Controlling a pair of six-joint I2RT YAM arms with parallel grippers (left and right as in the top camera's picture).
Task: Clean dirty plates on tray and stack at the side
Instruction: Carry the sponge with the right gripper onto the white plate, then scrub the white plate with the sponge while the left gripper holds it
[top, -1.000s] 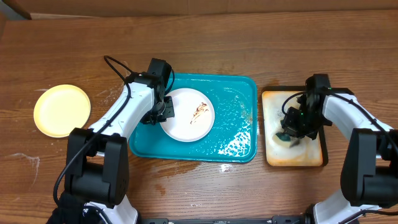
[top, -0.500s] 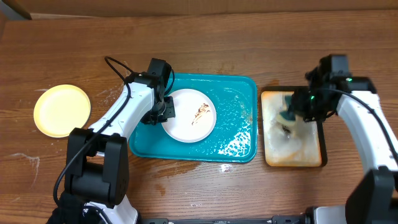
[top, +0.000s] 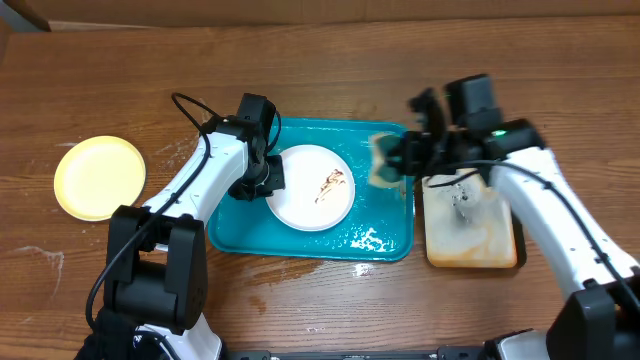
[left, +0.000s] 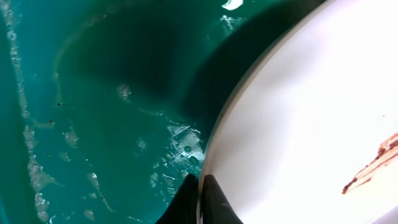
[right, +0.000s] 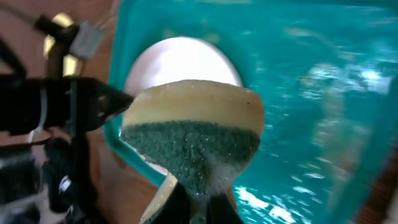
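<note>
A white plate (top: 311, 187) with a brown smear lies in the teal tray (top: 385, 235). My left gripper (top: 268, 176) is shut on the plate's left rim; in the left wrist view the fingers (left: 200, 200) pinch the rim of the plate (left: 311, 124) over the wet tray (left: 93, 93). My right gripper (top: 400, 158) is shut on a soapy sponge (top: 382, 160), cream and green, above the tray's right side. In the right wrist view the sponge (right: 193, 134) hangs before the plate (right: 180, 59) and tray (right: 311, 93). A pale yellow plate (top: 99, 177) lies on the table at far left.
A cream tray with a dark rim (top: 474, 240), wet and foamy, stands right of the teal tray. Foam lies on the teal tray's floor near its front right. A cardboard edge runs along the back of the wooden table.
My right gripper has lifted the sponge off the cream tray and carried it left, over the teal tray's right edge. The white plate has shifted slightly right in my left gripper.
</note>
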